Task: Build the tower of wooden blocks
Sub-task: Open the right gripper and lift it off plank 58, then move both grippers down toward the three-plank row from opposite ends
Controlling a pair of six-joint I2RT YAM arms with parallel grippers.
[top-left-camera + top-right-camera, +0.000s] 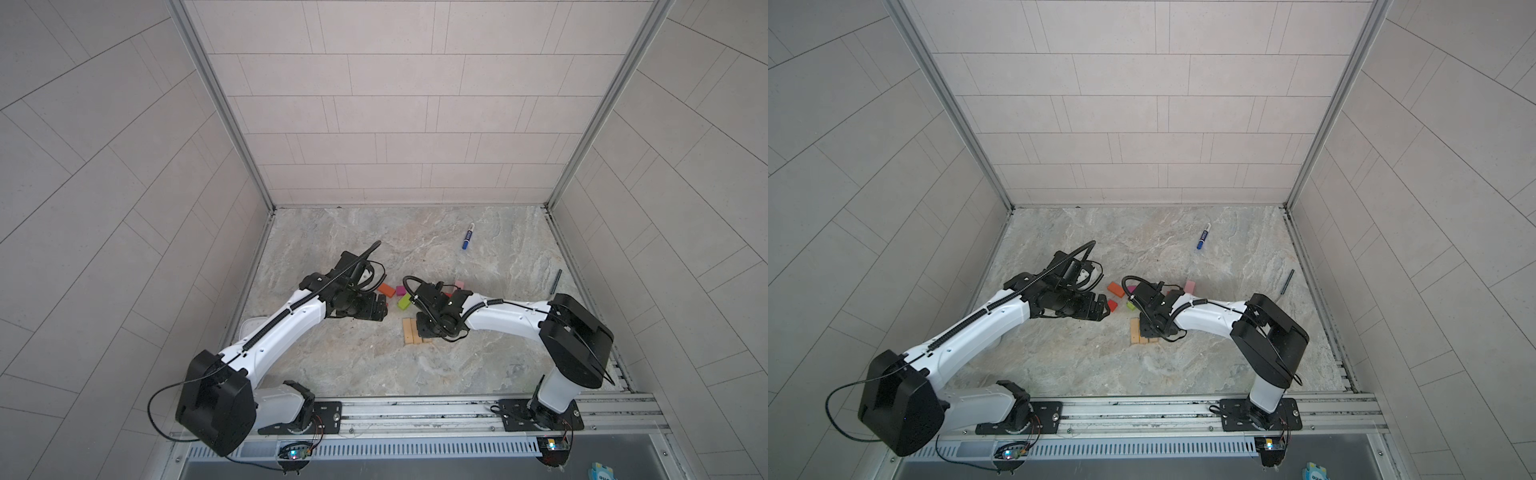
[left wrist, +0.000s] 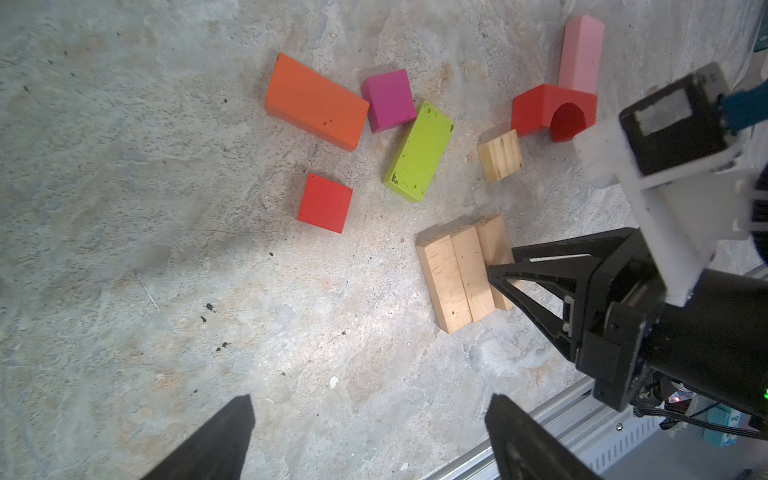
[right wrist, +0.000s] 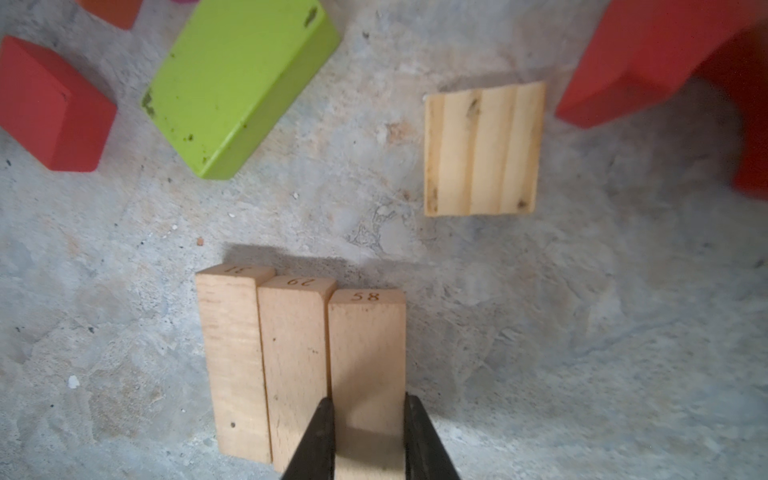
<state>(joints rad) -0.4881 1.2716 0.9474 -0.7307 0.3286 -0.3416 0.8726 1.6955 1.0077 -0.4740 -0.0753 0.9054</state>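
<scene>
Base layer in hand — the right gripper [image 3: 368, 440] clamps the third plank [image 3: 365, 340], just beside two other planks [image 3: 291, 365], near the lime-green brick [image 3: 237, 83]. The left gripper [image 2: 374, 436] hovers open, empty. Next, probably: release without nudging the row.

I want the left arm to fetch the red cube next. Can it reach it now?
Probably yes: the left pincer is open and empty, the red cube sits alone on bare table ahead of it, and the right pincer, shut on a tan plank, is aside.
</scene>
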